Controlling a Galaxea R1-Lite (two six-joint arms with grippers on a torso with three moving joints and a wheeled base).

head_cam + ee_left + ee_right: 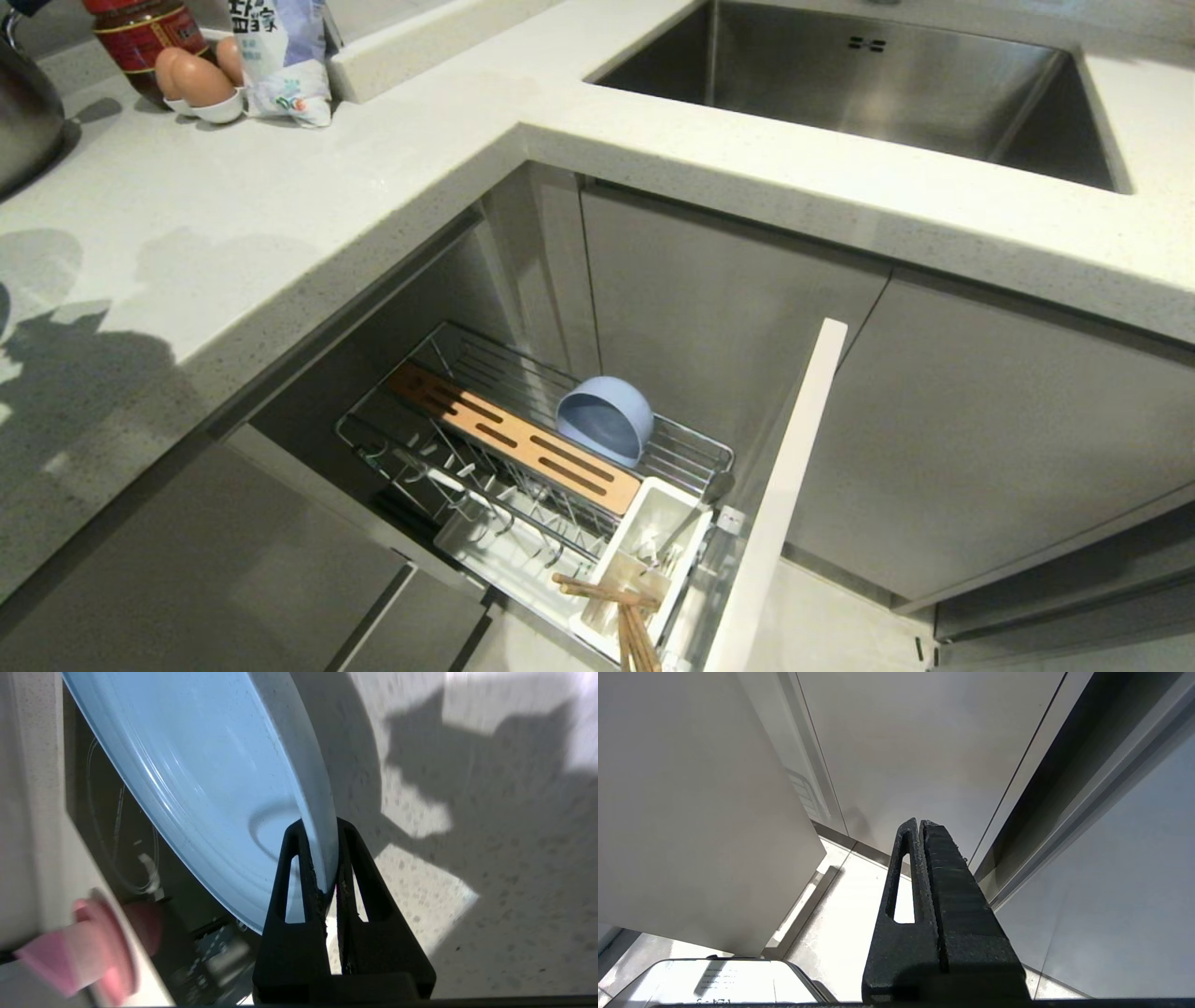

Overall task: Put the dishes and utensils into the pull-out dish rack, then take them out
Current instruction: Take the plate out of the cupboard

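In the left wrist view my left gripper [320, 828] is shut on the rim of the light-blue plate [210, 779], held on edge above the speckled countertop [490, 896]. The head view shows neither arm. The pull-out dish rack [523, 457] stands open under the counter, with the light-blue bowl [605, 420] lying on its side on the wire by the wooden strip [513, 439]. Wooden chopsticks [621, 611] and thin metal cutlery [667, 551] stick out of the white caddy [644, 560]. My right gripper [920, 822] is shut and empty, parked low beside cabinet fronts.
A steel sink [868, 84] is set in the counter at the back right. A sauce jar [140, 37], eggs [191, 79] and a bag [280, 56] stand at the back left. The rack's pale front panel [784, 495] juts out. A pink object [88, 947] lies near the plate.
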